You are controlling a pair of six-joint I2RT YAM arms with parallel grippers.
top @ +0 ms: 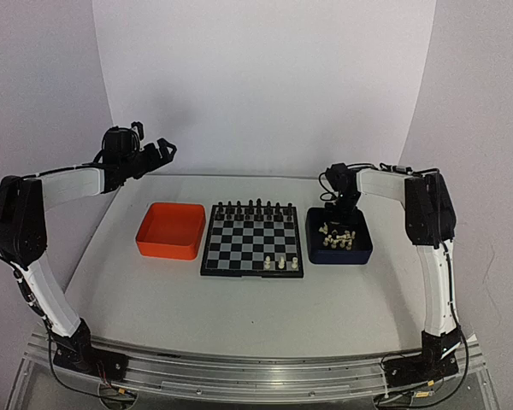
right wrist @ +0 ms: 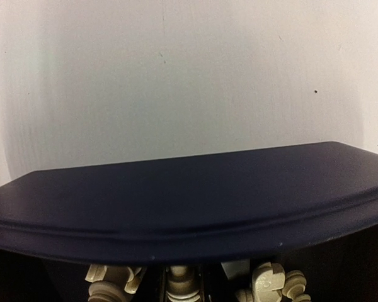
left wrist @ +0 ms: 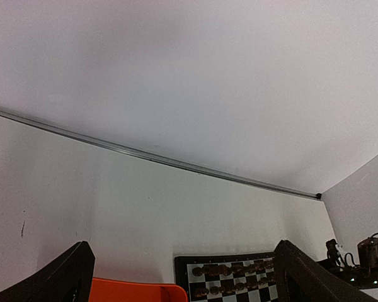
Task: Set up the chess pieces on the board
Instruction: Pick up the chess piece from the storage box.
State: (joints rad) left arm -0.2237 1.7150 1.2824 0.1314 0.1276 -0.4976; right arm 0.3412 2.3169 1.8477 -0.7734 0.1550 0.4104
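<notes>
Inside the dark blue tray (top: 361,254), at 3 o'clock of the board (top: 248,246), the right gripper (top: 335,220) is lowered among the heap of cream-white chess pieces (top: 339,240). Its fingers are nearly closed, most likely on a piece, though they are hidden from above, and the wrist view is filled by the tray wall with only piece tops below it. Only a few cream pieces are seen standing on the board, on the near rank toward 5 o'clock. The black pieces (top: 252,207) are lined up along the 12 o'clock edge. The task is judged to be at an early stage, most of the cream set being left to place. The left gripper (top: 158,151) is held high at 10 o'clock, fingers spread wide and empty, above and beyond the orange tray (top: 166,251).
</notes>
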